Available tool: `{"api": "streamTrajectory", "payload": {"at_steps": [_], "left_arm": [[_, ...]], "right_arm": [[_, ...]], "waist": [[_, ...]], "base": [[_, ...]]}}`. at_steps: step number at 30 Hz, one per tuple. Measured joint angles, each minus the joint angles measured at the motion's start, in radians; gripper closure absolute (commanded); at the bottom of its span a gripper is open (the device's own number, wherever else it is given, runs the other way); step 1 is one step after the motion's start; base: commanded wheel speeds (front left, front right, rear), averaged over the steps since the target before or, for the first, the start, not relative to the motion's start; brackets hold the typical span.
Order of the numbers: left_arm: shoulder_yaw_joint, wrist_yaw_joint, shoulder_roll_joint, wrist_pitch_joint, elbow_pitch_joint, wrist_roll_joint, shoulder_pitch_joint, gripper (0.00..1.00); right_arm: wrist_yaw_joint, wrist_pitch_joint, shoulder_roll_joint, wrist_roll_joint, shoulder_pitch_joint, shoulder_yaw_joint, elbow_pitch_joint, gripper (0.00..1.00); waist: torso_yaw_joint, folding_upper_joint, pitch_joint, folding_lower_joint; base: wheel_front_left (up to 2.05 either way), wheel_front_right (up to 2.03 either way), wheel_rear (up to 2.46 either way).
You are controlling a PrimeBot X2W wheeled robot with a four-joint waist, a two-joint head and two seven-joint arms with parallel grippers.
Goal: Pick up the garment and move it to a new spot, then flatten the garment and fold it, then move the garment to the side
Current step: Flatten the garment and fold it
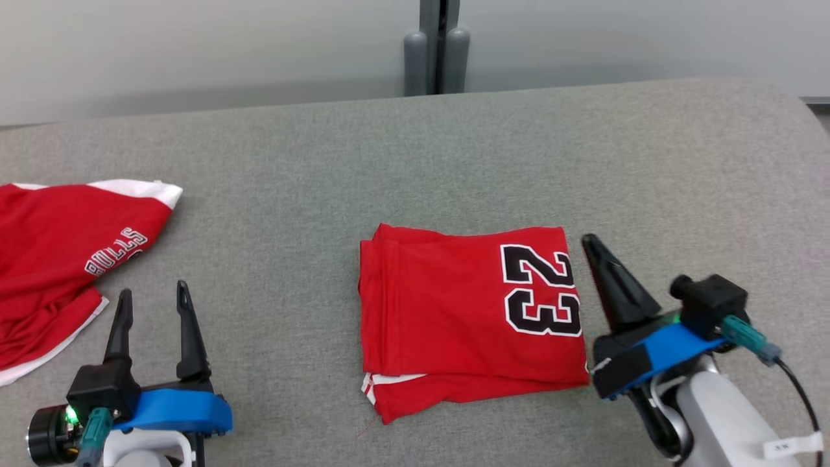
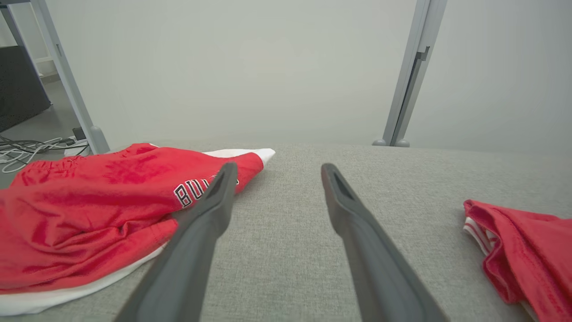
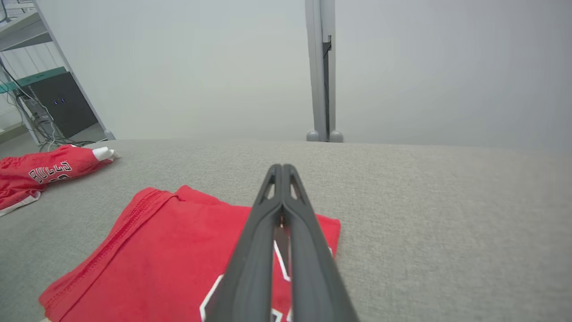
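Your folded red garment [image 1: 470, 318] lay flat on the grey table [image 1: 454, 149]; it sat in front of the grey post [image 1: 438, 55], on the robot's side of it and well apart from it; a big black 23 showed on its top, at the end to the right of the post; a bit of white stripe peeked out at the edge far from the post.

Your right gripper [image 1: 591, 245] was closed tight with nothing in it; its two dark fingers [image 3: 250, 268] made one point; that point was to the right of the post, just beside the end of the garment with the 23; I could not tell if it touched the cloth; from the right wrist, the closed fingers pointed toward the post over a corner of the red cloth.

Your left gripper [image 1: 154, 290] had its fingers spread wide apart and held nothing; it was far to the left of the post, near the robot; bare table showed between the two fingers.

A second red garment [image 1: 52, 266] with white trim and the word BULLS lay crumpled even farther left of the post, just beside the left gripper; I could not tell if they touched.
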Motion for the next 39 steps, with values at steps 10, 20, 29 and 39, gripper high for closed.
{"api": "streamTrajectory", "payload": {"at_steps": [10,20,29,39], "left_arm": [[0.001,-0.005,0.005,0.000,0.003,0.008,0.042,0.00],[-0.024,-0.008,0.005,0.000,-0.007,0.010,0.081,0.00],[-0.043,-0.007,0.005,0.000,-0.020,0.010,0.111,0.00],[-0.058,0.000,0.007,0.002,-0.019,0.003,0.124,0.00]], "right_arm": [[0.000,0.000,0.037,-0.083,0.137,-0.190,-0.054,0.00],[0.000,0.000,0.089,-0.170,0.235,-0.271,-0.104,0.00],[0.000,0.018,0.128,-0.218,0.277,-0.330,-0.099,0.00],[0.000,0.050,0.142,-0.254,0.293,-0.343,-0.102,0.00]], "waist": [[-0.025,0.0000,-0.057,-0.0001],[-0.010,-0.0001,-0.101,-0.0001],[0.018,-0.0001,-0.123,0.0000],[0.030,-0.0001,-0.136,0.0000]], "base": [[0.00,0.00,0.00],[0.00,0.00,0.00],[0.00,0.00,0.00],[0.00,0.00,0.00]]}}
